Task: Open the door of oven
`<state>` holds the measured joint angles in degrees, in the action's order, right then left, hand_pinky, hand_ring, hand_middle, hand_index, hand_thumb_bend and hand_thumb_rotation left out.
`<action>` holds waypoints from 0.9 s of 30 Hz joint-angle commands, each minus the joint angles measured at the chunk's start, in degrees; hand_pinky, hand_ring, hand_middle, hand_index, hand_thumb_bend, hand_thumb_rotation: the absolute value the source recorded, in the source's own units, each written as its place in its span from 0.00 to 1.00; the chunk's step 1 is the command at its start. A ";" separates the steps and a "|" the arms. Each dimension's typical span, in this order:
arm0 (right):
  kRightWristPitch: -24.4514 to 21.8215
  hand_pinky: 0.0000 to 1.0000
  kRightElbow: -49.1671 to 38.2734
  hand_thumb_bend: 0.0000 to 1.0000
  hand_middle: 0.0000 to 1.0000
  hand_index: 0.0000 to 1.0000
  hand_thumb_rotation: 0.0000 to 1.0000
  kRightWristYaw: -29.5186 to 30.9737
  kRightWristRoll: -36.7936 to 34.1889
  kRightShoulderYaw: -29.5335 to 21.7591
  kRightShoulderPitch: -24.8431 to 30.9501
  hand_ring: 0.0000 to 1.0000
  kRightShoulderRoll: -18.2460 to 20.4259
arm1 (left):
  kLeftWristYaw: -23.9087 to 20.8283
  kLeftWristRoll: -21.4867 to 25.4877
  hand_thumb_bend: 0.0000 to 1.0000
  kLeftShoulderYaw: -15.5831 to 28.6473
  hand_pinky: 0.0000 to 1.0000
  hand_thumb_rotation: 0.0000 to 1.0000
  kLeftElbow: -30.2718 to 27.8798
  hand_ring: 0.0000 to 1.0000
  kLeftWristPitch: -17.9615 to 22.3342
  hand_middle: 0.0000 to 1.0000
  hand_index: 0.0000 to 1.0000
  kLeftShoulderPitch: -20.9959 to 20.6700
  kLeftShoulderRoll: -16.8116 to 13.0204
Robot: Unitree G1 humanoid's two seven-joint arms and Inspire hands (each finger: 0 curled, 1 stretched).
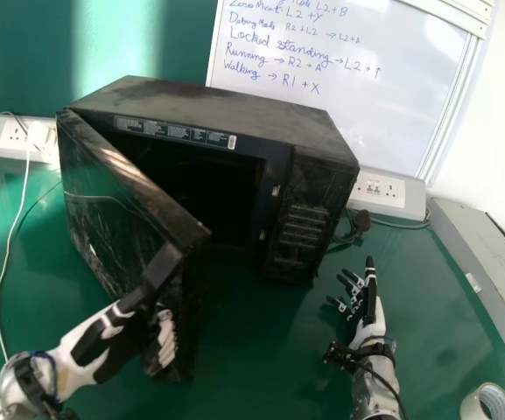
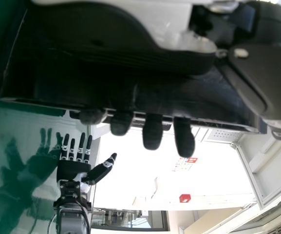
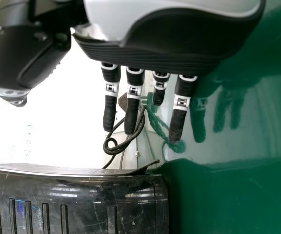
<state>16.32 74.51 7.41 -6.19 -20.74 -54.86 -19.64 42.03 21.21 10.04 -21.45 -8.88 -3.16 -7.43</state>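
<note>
You have the left hand [image 1: 81, 354] at the open door [image 1: 116, 206] of the oven [image 1: 221, 109], fingers at its edge. Your right hand [image 1: 370, 319] is spread, near the oven's front right.

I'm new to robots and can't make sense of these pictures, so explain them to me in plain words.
These are the two mechanical hands of a human-shaped robot. One picture looks down from its head; the other two come from cameras at its left and right wrists.

On the green table sits a dark microwave oven, its door swung partly open. A roll of tape lies near the table's right side.

The left hand is at the door's free edge; I can't tell whether it grips it. The right hand, fingers extended, is above the table beyond the oven's control side, holding nothing.
</note>
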 commanded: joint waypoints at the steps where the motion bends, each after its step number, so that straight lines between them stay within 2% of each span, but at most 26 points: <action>1: -2.55 0.61 1.82 0.90 0.76 0.73 0.86 -1.14 0.22 -0.10 2.75 0.72 -0.10 | -1.68 6.15 0.47 1.91 0.00 0.63 0.79 0.04 1.39 0.08 0.09 3.33 2.02; 4: -2.68 0.61 1.81 0.85 0.77 0.74 0.87 -0.96 0.10 -0.16 2.57 0.72 -0.34 | -0.22 7.17 0.47 2.83 0.00 0.62 1.00 0.04 2.59 0.08 0.09 4.18 0.08; 7: -2.76 0.61 1.77 0.83 0.78 0.75 0.87 -0.70 -0.01 -0.22 2.43 0.72 -0.52 | 0.57 8.10 0.52 3.92 0.00 0.61 0.99 0.04 2.15 0.08 0.09 5.14 -2.49; 12: -2.84 0.61 1.77 0.89 0.77 0.76 0.87 -0.28 0.08 -0.17 2.38 0.73 -1.00 | -0.64 8.89 0.60 6.15 0.00 0.66 0.60 0.04 2.28 0.08 0.09 6.59 -5.51; 14: -2.76 0.60 1.70 0.88 0.77 0.75 0.88 -0.15 0.17 -0.08 2.31 0.73 -1.10 | 0.19 10.38 0.62 7.12 0.00 0.65 1.29 0.03 2.26 0.07 0.09 6.27 -6.93; 18: -3.12 0.60 1.76 0.90 0.76 0.75 0.88 -0.42 0.27 -0.07 2.19 0.72 -1.33 | 2.21 14.47 0.67 9.66 0.00 0.63 2.28 0.02 -0.50 0.07 0.08 5.94 -11.03; 22: -3.14 0.60 1.76 0.91 0.76 0.75 0.88 -0.30 0.31 -0.02 2.09 0.72 -1.55 | 4.84 15.98 0.67 11.67 0.00 0.62 5.22 0.03 2.15 0.07 0.09 5.24 -12.41; 25: -3.14 0.60 1.78 0.92 0.76 0.75 0.88 -0.17 0.48 0.16 2.06 0.72 -1.75 | 6.50 17.78 0.70 12.90 0.00 0.61 6.91 0.03 1.48 0.08 0.10 5.16 -13.72; 27: -3.36 0.60 1.85 0.91 0.77 0.76 0.88 -0.14 0.39 0.09 1.97 0.72 -1.90 | 7.92 18.91 0.68 13.39 0.00 0.61 7.97 0.03 1.77 0.08 0.10 5.05 -14.03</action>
<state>15.04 74.94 7.82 -6.06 -20.47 -54.94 -20.87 52.49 36.11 20.12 -16.11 -6.82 1.27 -22.70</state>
